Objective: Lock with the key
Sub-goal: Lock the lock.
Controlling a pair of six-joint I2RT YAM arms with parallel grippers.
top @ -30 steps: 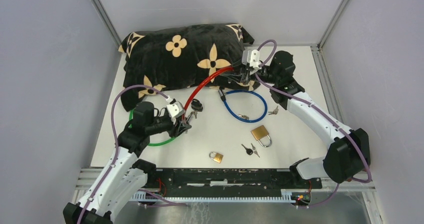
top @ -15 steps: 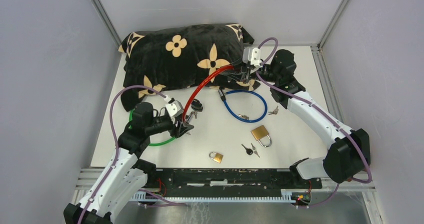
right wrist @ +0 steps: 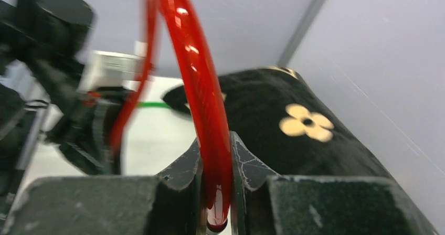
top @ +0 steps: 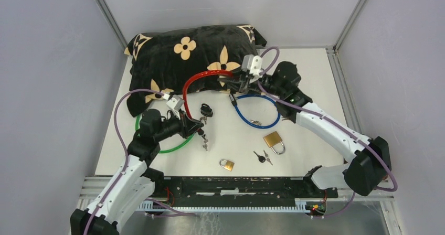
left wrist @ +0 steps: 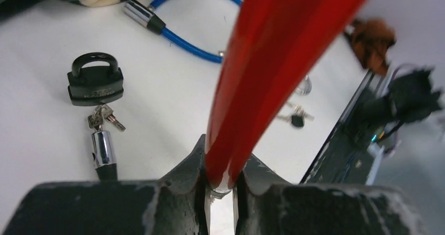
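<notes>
A red cable lock [top: 202,77] arches between both grippers. My left gripper [top: 190,124] is shut on one end of it [left wrist: 273,62], well above the table. My right gripper [top: 237,82] is shut on the other end [right wrist: 202,88], in front of the black flowered cushion [top: 194,56]. A black padlock [top: 206,109] with small keys [left wrist: 105,117] lies right of my left gripper. A chrome cylinder piece [left wrist: 102,148] lies just below it.
A blue cable lock [top: 257,111] lies under the right arm. A green cable [top: 170,148] lies beneath the left arm. Two brass padlocks [top: 273,139] [top: 226,164] and loose keys [top: 261,156] [top: 287,116] lie toward the front right.
The right gripper moved left, still holding the red cable. The cable has bent from a gentle curve into a tighter arch. The left gripper end swung back from the black padlock.
</notes>
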